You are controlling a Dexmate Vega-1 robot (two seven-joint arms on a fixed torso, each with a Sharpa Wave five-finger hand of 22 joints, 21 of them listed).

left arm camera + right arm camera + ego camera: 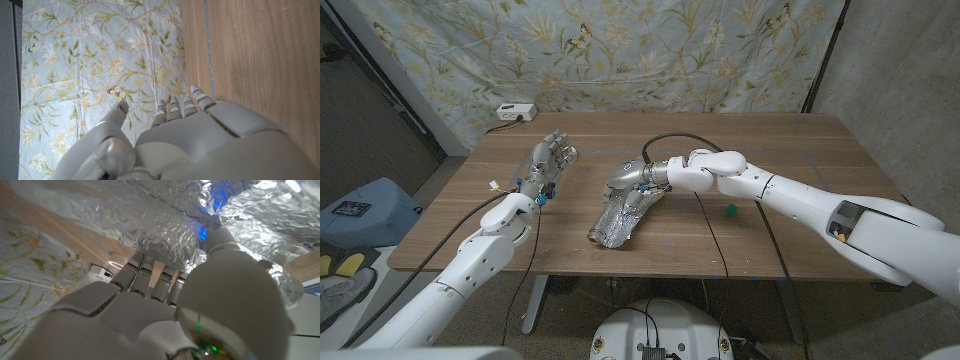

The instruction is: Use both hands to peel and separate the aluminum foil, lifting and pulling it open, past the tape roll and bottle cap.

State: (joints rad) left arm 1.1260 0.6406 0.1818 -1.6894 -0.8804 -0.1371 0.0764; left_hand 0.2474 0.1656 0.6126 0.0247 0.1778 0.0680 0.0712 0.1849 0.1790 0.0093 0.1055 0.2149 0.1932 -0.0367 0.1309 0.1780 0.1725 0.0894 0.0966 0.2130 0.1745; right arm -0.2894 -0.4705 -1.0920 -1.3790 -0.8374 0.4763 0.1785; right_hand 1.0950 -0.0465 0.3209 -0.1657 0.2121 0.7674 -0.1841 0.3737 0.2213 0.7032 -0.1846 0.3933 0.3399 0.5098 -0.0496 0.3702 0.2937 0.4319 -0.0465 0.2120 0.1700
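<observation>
1. Nearest the head camera, the crumpled silver aluminum foil bundle (pixel 620 218) lies on the brown wooden table (pixel 800 240) close to its front edge, slanting from about 7 o'clock up toward 1 o'clock.
2. At the bundle's 1 o'clock end, the right hand (pixel 632 181) presses down on the foil; the right wrist view shows its fingers (pixel 145 275) and thumb against the wrinkled sheet (pixel 165 220), clamped on it.
3. At 9 o'clock from the foil, well apart, the left hand (pixel 546 160) stands raised over the table, fingers apart and holding nothing.
4. At 3 o'clock from the foil, a small teal object (pixel 730 210) sits on the wood.
5. At 11 o'clock, a white power strip (pixel 516 112) rests at the far edge; no writing is readable.
</observation>
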